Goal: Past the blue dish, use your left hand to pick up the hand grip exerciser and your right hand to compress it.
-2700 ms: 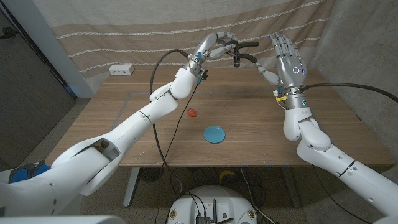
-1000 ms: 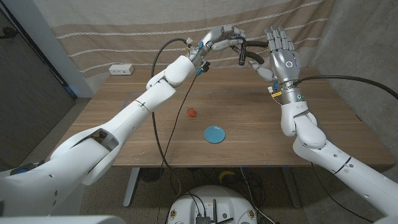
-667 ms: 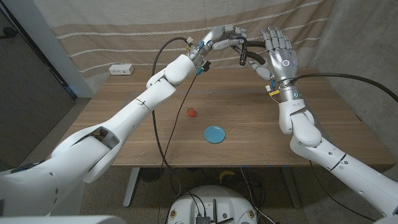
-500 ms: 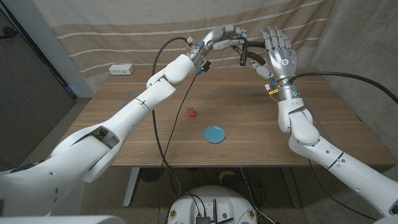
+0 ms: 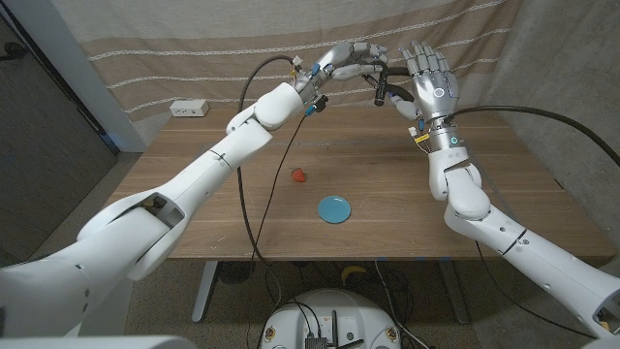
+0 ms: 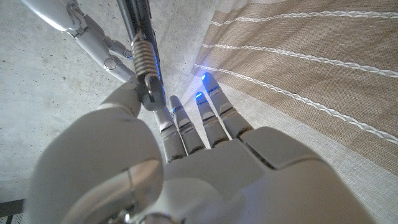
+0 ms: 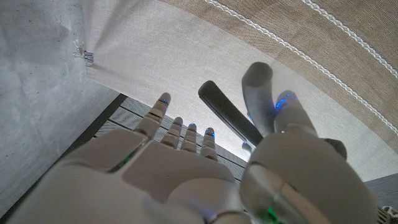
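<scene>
Left hand [image 5: 347, 56] raised high over the desk's [image 5: 387, 184] far edge, thumb and fingers pinching the spring end of the hand grip exerciser [image 5: 380, 79]; the left wrist view shows its spring coil by the thumb. Right hand [image 5: 427, 79] just beside it, fingers spread and upright, black handle against its palm side, grip not closed. In the right wrist view the handle crosses past the fingertips [image 7: 163, 101]. Blue dish [image 5: 335, 208] on desk nearer the robot, small red object [image 5: 299, 175] near it. White power strip [image 5: 189, 109] at far left.
</scene>
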